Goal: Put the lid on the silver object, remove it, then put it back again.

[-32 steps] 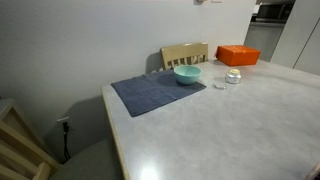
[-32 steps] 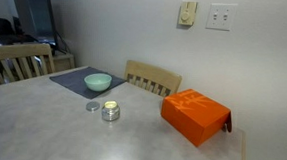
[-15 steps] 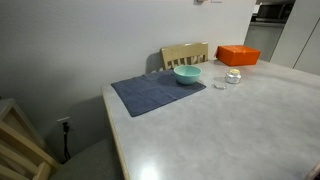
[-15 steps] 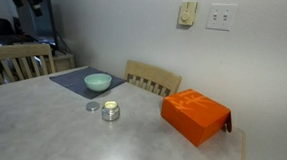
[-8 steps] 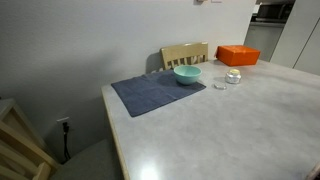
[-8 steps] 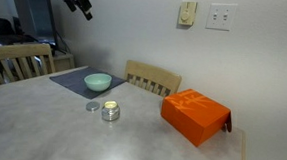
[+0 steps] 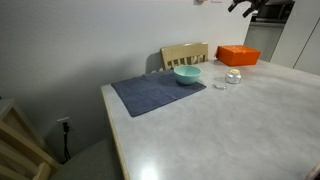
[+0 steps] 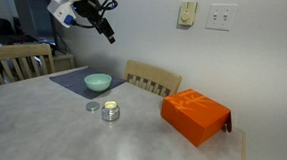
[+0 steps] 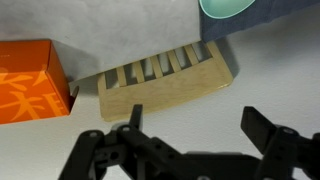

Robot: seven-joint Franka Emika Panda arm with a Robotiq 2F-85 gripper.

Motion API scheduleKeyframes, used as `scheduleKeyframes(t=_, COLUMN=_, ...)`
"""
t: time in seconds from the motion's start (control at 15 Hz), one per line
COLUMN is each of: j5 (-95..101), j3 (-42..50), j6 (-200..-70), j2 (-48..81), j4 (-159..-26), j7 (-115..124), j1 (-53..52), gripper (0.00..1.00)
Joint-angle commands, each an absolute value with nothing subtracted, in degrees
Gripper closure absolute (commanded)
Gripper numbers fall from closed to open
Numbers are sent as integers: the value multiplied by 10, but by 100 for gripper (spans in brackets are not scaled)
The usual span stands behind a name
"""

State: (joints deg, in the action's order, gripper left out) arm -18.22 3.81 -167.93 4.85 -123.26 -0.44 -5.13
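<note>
The silver pot (image 8: 111, 111) stands on the pale table just in front of the blue mat, also seen in an exterior view (image 7: 233, 76). The small flat lid (image 8: 92, 106) lies on the table beside it, apart from it (image 7: 220, 85). My gripper (image 8: 106, 30) hangs high in the air, far above pot and lid; only a dark piece of it shows at the top edge in an exterior view (image 7: 245, 5). In the wrist view my gripper (image 9: 197, 125) is open and empty over the table; pot and lid are out of that view.
A teal bowl (image 8: 97, 82) sits on the blue mat (image 7: 155, 92). An orange box (image 8: 195, 116) lies on the table to one side of the pot. A wooden chair (image 9: 165, 80) stands at the table's far edge, against the wall.
My arm has come into view from the upper corner and moved over the table, above the pot. Pot, lid, bowl and box have not moved.
</note>
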Motion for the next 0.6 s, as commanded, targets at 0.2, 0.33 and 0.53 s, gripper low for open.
scheduleKeyframes(t=0.2, j5=-63, j3=65, j6=-1556, j2=48, j4=-1217, j7=111, j1=-54, gripper=0)
scheduleKeyframes(t=0.33, j5=1, j3=52, j6=-1482, j2=64, j4=-1193, j7=171, j1=-37, gripper=0)
scheduleKeyframes(t=0.53, j5=-8, j3=35, j6=-1360, j2=93, j4=-1152, j7=173, j1=-34, gripper=0)
